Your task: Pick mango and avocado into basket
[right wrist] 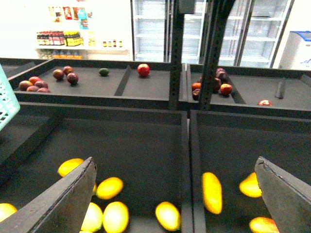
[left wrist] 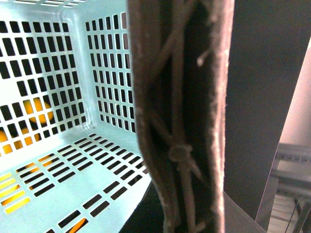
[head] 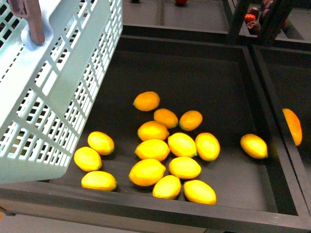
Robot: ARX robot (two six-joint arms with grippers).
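While tilted, basket (head: 58,87) over yellow mangoes (head: 153,149).

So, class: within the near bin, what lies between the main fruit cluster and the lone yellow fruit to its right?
Front view: only bare bin floor between cluster and lone fruit.

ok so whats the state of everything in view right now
basket, lifted and tilted over the left side of the bin, visible inside empty
right pincer, open, holding nothing
yellow mangoes, lying loose in the bin
avocado, lying on the rear shelf, not picked
left pincer, holding the basket
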